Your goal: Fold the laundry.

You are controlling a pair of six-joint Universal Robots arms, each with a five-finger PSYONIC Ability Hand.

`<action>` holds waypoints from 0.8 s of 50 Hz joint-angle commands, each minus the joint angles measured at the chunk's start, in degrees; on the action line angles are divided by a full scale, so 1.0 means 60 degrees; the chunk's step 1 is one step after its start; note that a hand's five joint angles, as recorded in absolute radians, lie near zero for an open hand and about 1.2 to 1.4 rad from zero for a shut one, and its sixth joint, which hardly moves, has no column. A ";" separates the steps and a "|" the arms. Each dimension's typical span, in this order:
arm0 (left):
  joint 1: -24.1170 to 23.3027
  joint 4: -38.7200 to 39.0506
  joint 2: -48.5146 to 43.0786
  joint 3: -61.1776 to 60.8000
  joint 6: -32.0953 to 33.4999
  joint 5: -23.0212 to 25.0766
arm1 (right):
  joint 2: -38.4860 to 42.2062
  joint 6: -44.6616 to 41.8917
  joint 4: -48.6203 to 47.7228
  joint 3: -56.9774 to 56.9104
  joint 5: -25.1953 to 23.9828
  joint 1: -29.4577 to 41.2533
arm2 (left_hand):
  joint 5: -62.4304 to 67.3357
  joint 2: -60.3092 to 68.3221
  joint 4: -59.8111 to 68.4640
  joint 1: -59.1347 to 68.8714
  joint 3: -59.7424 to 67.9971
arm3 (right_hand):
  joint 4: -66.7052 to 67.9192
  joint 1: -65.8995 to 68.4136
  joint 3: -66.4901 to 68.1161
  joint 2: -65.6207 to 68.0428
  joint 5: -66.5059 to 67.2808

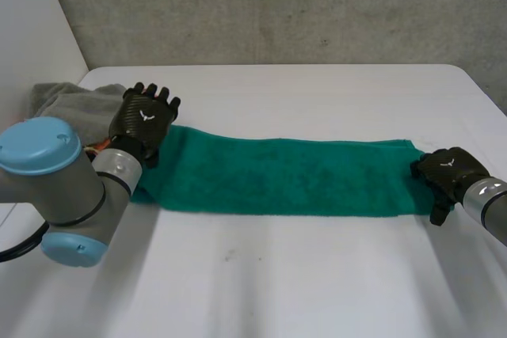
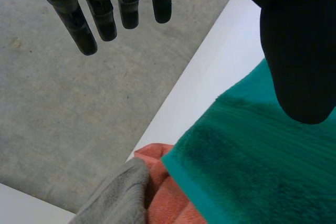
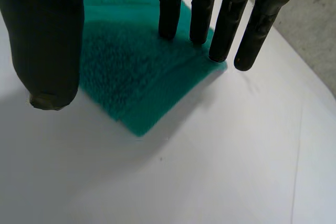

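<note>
- A white table (image 1: 317,275) fills the lower two thirds of the head view.
- A green towel (image 1: 277,176) lies flat on it as a long strip across the middle of the frame, from left to right.
- A grey cloth (image 1: 75,100) sits bunched at the table's upper-left corner.
- An orange cloth (image 2: 168,198) lies between the grey cloth and the towel's end, touching both.

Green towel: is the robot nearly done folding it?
Not nearly. Done: the green towel lies flat in a long strip on the table. In hand: the left hand hovers open at one end, and the right hand is open with its fingertips at the other end; neither grips it. Left: bringing the ends together, then the grey cloth and orange cloth bunched beside the left hand.
</note>
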 commanded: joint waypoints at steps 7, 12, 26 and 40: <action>-0.0032 0.0002 -0.0018 -0.0048 -0.0411 -0.0009 | 0.0929 -0.0168 -0.0084 -0.0681 0.0148 -0.0292 | -0.0320 -0.0133 -0.0167 -0.0012 -0.0215 | 0.9087 0.9721 0.9125 0.9235 0.9238; -0.0032 0.0002 0.0041 -0.0048 -0.0470 -0.0053 | 0.0828 -0.0212 -0.0084 -0.0652 0.0382 -0.0657 | -0.0348 -0.0161 -0.0195 -0.0040 -0.0244 | 0.9087 0.9721 0.9125 0.9235 0.9238; 0.0056 -0.0013 0.0948 -0.0545 -0.0485 -0.0053 | -0.0183 -0.3564 -0.0127 -0.0784 0.0617 -0.2972 | -0.0404 -0.0217 -0.0251 -0.0096 -0.0300 | 0.9087 0.9721 0.9125 0.9235 0.9238; 0.0012 -0.0130 0.1213 -0.0751 -0.0485 -0.0068 | -0.0843 -0.2937 -0.0933 -0.1998 -0.0055 0.1634 | -0.0432 -0.0245 -0.0279 -0.0124 -0.0328 | 0.9087 0.9721 0.9125 0.9235 0.9238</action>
